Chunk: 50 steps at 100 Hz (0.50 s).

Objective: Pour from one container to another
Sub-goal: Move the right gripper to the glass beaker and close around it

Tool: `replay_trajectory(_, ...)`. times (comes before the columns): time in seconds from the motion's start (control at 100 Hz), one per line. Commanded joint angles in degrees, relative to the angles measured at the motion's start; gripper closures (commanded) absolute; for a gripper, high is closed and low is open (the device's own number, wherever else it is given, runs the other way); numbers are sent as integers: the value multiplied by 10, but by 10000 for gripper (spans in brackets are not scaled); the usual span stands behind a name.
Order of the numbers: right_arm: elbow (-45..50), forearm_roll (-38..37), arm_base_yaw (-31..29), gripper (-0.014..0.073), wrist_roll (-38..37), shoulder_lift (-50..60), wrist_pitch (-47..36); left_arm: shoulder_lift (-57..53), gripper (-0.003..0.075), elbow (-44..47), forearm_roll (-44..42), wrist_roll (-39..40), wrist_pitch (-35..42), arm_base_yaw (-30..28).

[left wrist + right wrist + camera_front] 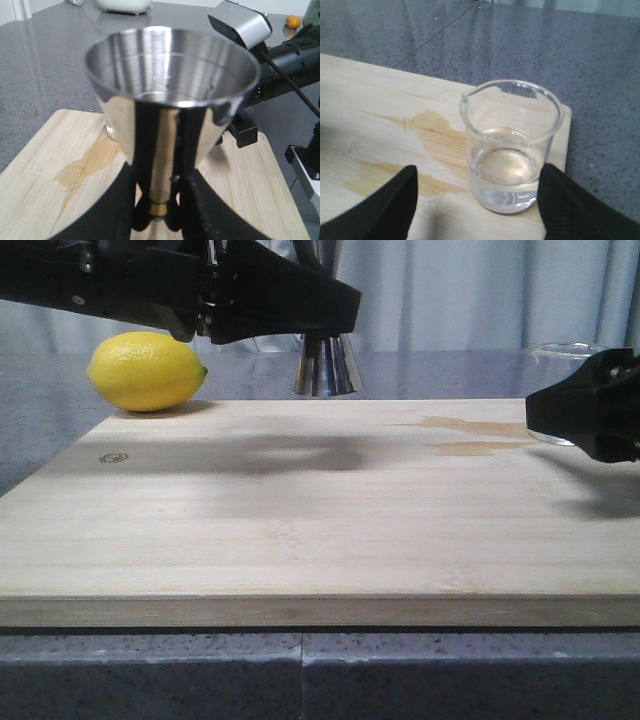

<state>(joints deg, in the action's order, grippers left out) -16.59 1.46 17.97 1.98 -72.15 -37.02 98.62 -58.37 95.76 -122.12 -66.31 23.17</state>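
Note:
The steel jigger [172, 85] is clamped at its gold-banded waist by my left gripper [159, 212], which is shut on it. It stands upright over the bamboo board, its upper cup open towards the camera. In the front view its lower cone [327, 367] shows under the left gripper [322, 337] near the board's far edge. The glass beaker [510, 150] stands on the board's far right corner with a little clear liquid in it. My right gripper [479, 172] is open, with one finger on each side of the beaker and not touching it. In the front view that gripper [545, 412] hides most of the beaker [563, 349].
A yellow lemon [147, 370] lies on the board's far left corner. The bamboo cutting board [300, 530] carries a wet stain [470, 435] near the beaker. Grey stone counter [545, 45] surrounds the board. The right arm's camera housing [240, 25] sits beyond the jigger.

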Motion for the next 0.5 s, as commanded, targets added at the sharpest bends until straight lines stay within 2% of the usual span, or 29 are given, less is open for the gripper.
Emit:
replay_trajectory(0.0,-13,-1,0,134,5,-5,-73,-29,734,-17,34,6,-61,4)
replay_trajectory(0.49,-13,9,-1,134,6,-33,-143,-29,734,-17,33,7,-64,5)
